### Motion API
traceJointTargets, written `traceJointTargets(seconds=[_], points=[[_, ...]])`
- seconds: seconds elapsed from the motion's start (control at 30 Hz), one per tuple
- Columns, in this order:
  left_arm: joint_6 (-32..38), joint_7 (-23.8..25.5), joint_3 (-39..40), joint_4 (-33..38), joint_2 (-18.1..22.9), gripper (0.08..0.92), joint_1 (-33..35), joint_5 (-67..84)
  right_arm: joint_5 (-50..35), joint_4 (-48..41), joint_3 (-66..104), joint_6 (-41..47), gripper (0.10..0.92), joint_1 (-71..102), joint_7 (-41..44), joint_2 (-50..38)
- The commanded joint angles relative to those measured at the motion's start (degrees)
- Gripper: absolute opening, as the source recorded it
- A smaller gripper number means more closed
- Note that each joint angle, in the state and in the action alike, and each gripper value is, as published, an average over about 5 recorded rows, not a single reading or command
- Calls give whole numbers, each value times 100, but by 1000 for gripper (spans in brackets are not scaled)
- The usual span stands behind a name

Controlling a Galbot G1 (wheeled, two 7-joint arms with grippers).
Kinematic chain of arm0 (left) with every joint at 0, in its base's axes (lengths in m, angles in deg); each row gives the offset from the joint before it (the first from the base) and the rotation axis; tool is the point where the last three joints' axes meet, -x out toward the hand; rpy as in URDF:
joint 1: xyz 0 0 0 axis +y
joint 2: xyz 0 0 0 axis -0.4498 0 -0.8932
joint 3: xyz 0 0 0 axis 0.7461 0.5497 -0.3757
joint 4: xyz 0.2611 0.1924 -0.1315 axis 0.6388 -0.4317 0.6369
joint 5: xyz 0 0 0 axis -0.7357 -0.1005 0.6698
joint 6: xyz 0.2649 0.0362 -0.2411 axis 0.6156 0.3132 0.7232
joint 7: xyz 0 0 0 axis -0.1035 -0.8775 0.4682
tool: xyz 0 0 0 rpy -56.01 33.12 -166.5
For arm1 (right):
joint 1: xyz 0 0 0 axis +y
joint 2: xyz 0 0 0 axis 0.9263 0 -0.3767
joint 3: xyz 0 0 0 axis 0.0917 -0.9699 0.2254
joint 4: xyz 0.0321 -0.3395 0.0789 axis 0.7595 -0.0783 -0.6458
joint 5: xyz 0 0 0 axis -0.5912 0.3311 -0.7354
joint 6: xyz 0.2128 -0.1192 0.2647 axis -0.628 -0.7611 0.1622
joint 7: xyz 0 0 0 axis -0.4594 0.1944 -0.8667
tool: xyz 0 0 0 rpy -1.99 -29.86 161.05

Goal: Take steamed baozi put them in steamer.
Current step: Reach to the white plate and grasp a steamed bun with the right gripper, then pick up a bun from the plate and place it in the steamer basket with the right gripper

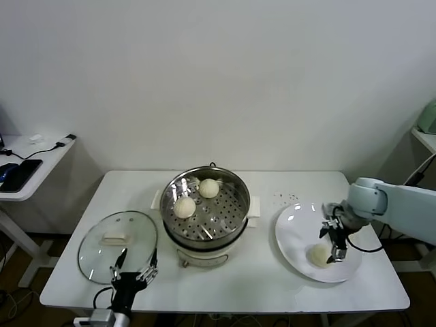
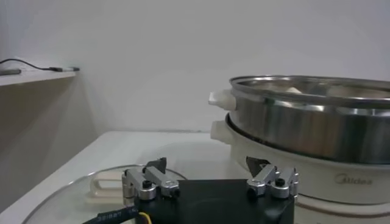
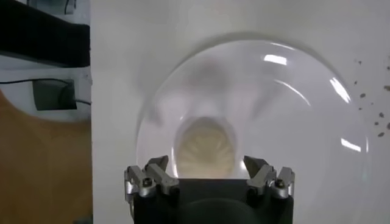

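The steamer [image 1: 204, 212] stands mid-table, its perforated tray holding two steamed baozi [image 1: 208, 188] [image 1: 184, 207]. A third baozi [image 1: 317, 255] lies on the white plate [image 1: 293, 228] at the right. My right gripper [image 1: 333, 246] hangs open just above and beside that bun. In the right wrist view the baozi [image 3: 206, 148] sits in line with the gap of the open right gripper [image 3: 206, 164], untouched. My left gripper [image 1: 135, 274] is parked open and empty at the front left edge; the left wrist view shows the left gripper [image 2: 207, 164] with the steamer [image 2: 311, 119] beyond.
A round glass lid [image 1: 117, 245] lies flat left of the steamer, under the left gripper, and the lid [image 2: 73, 195] shows at the lower left in the left wrist view. Dark specks [image 1: 286, 199] dot the table behind the plate. A side desk [image 1: 27, 167] stands far left.
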Motion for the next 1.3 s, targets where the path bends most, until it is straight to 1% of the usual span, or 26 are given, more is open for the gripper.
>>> traceJointTargets(seconds=[0.03, 0.4, 0.47, 0.63, 0.77, 0.9, 1.03, 1.17, 1.3], points=[[2, 3, 15, -20, -11, 823, 2, -1, 270, -93, 372, 95, 823, 565, -118, -47], [13, 2, 24, -64, -21, 823, -23, 5, 295, -190, 515, 134, 816, 693, -295, 75], [14, 1, 21, -64, -22, 823, -22, 7, 286, -175, 510, 133, 791, 693, -285, 72], [16, -5, 19, -68, -23, 823, -20, 10, 276, -124, 514, 129, 679, 652, -275, 52], [12, -8, 29, -48, -5, 823, -7, 9, 274, -10, 408, 96, 640, 408, -159, 11], [10, -9, 33, -17, 4, 823, 20, 4, 137, 127, -6, -34, 629, -348, 50, 16], [5, -13, 33, 22, 6, 823, 32, 3, -133, 251, -844, -281, 628, -1640, 347, 235], [-3, -15, 35, 81, 9, 823, 51, 3, -469, 328, -1569, -705, 628, -2969, 707, 787], [-8, -14, 29, 143, 0, 823, 73, -2, -707, 246, -1660, -1253, 628, -4011, 1004, 1550]])
